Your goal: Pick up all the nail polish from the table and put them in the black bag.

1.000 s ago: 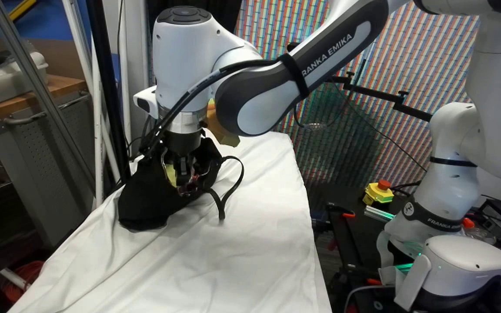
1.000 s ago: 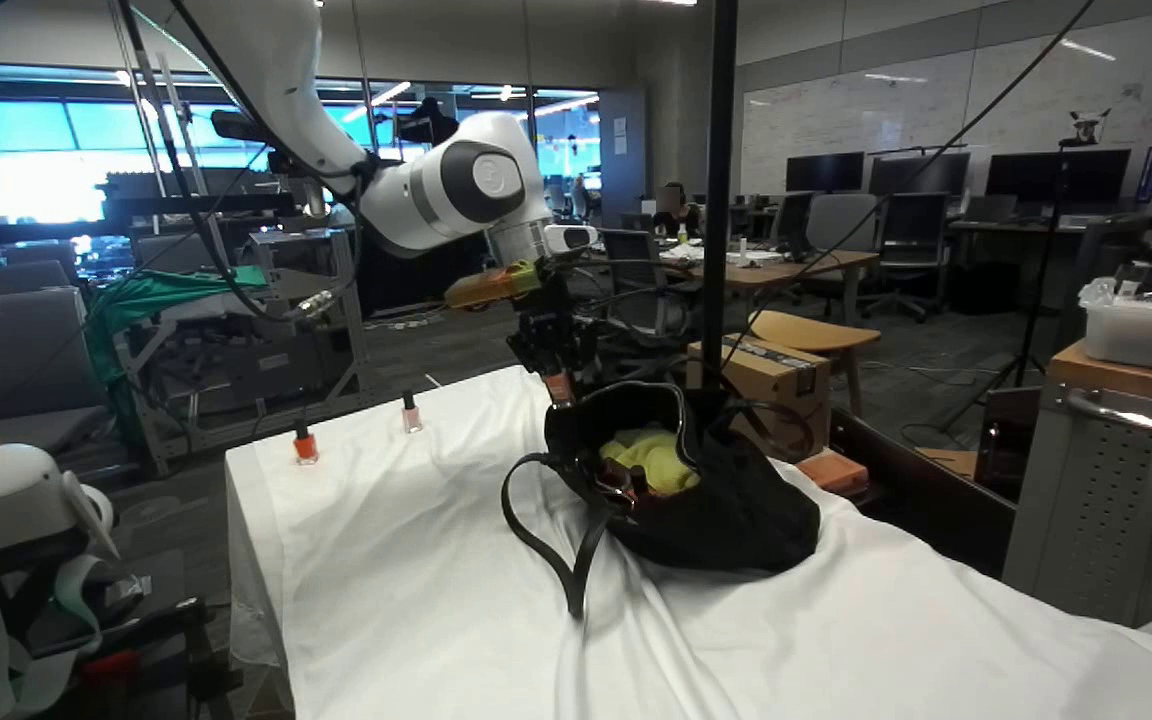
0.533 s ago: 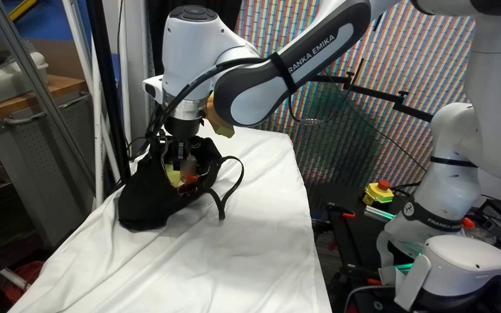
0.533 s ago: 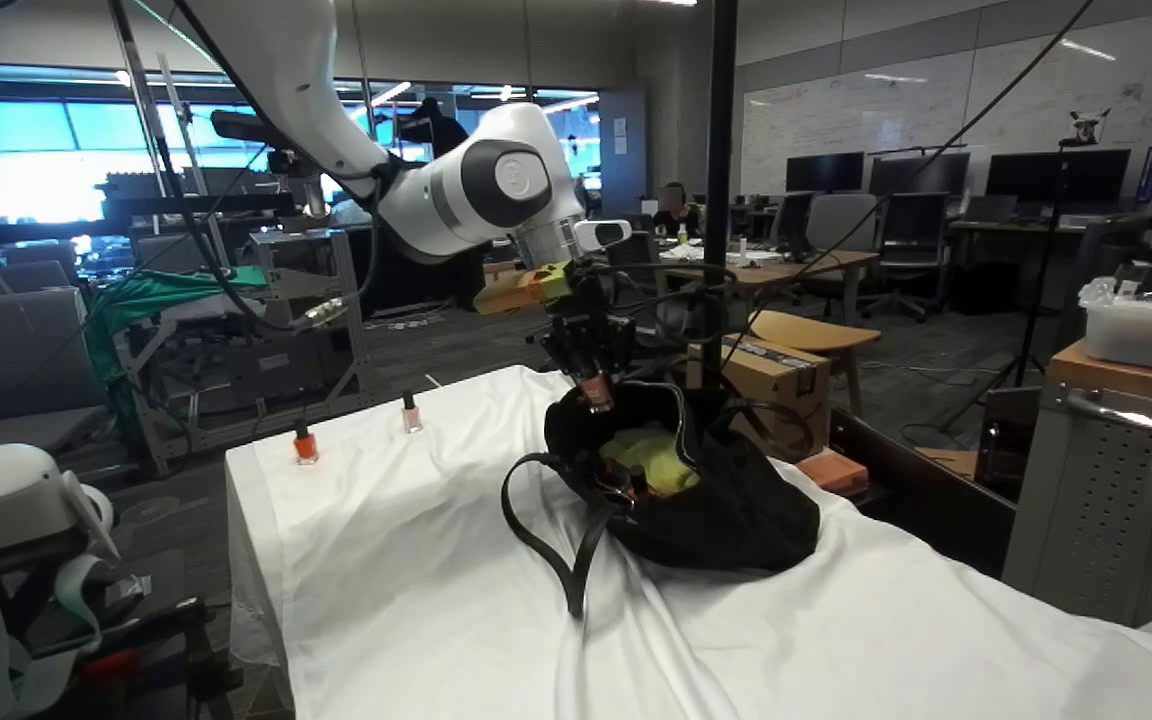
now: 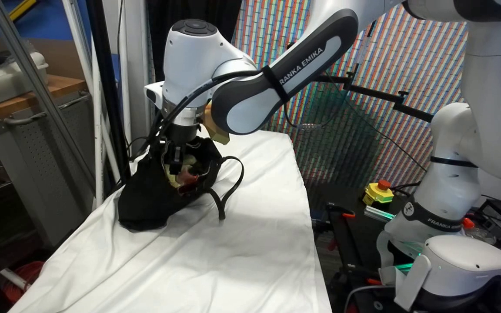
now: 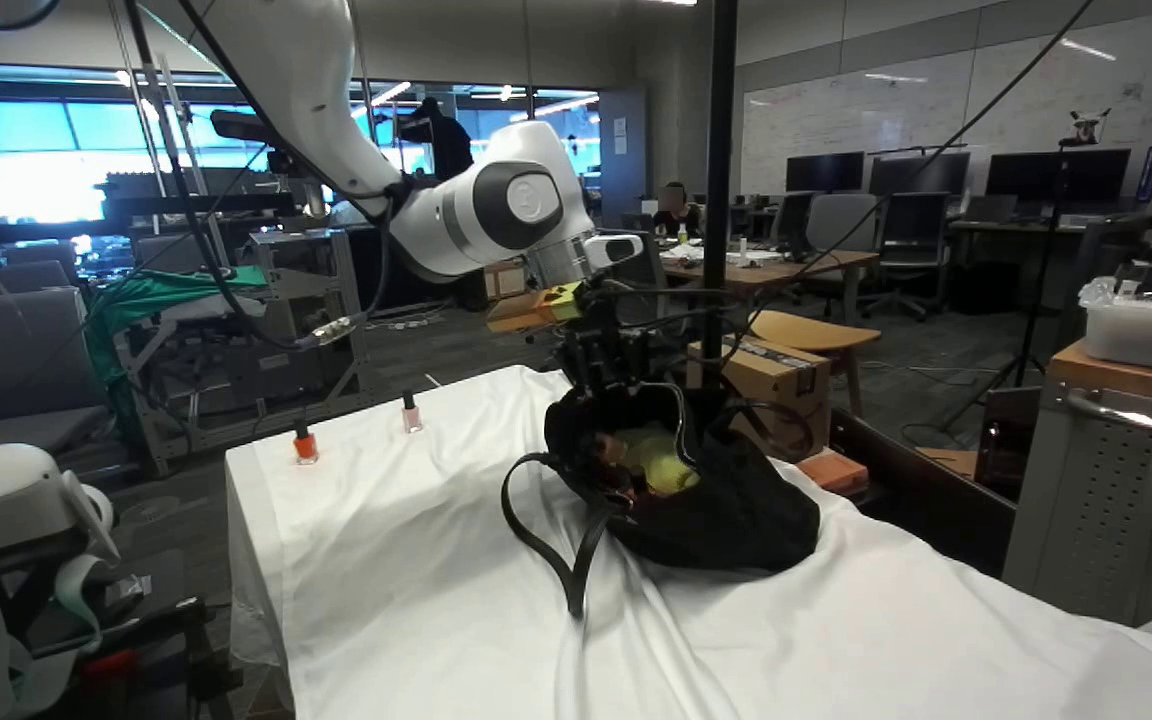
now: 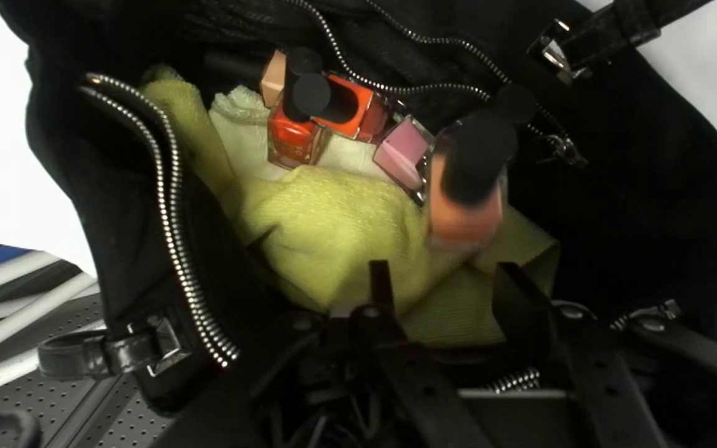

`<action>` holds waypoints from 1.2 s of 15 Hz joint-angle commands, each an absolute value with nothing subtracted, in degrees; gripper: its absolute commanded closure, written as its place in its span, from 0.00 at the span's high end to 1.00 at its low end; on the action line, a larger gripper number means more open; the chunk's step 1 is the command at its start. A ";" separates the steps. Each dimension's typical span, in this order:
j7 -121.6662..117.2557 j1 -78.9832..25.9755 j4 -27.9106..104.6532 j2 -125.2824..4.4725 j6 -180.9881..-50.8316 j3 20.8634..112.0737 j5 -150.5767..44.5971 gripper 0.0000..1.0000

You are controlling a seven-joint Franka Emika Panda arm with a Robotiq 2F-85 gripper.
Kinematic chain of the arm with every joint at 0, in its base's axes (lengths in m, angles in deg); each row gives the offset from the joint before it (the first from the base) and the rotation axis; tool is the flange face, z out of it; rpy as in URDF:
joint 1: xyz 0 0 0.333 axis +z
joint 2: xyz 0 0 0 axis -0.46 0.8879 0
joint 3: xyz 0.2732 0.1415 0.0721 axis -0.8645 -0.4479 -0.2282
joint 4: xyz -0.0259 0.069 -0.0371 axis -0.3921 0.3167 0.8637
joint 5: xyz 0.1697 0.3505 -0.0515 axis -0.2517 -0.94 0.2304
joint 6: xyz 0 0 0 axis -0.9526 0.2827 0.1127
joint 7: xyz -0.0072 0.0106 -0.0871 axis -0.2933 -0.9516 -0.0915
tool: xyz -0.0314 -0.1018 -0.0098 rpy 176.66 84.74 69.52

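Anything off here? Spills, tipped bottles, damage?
The peach bottle in the wrist view: blurred and apart from the open fingers, so likely mid-drop in the bag. The other bottles in there lie jumbled, yet no spill or damage shows. In an exterior view, the orange-red bottle and pink bottle stand upright on the table.

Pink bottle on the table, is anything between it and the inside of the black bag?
The rim of the black bag, raised on the side facing the pink bottle. The bag's strap loops out nearby and might catch a low pass. The open hand is also at the bag's mouth. I see nothing else.
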State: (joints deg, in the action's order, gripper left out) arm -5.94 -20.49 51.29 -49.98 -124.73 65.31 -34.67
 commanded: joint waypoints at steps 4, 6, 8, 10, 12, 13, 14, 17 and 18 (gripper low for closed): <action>-4.25 -20.05 51.36 -50.18 -125.98 65.98 -33.98 1.00; -4.37 -19.96 52.56 -51.18 -125.42 65.90 -33.94 1.00; -4.91 -20.00 53.99 -52.42 -124.62 65.59 -34.17 1.00; -5.87 -20.30 56.00 -53.98 -123.51 64.92 -34.90 1.00; -5.49 -20.06 58.72 -55.94 -123.11 64.68 -34.66 1.00; -4.92 -19.82 60.44 -57.18 -123.13 64.65 -34.38 1.00; -4.66 -19.63 61.87 -58.46 -122.84 64.54 -34.24 1.00; -3.42 -18.88 66.68 -62.62 -121.98 64.05 -33.78 1.00; -3.28 -18.79 68.07 -63.91 -121.64 63.67 -33.89 1.00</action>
State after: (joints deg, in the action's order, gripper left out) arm -4.98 -19.41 62.08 -57.70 -122.87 64.41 -34.68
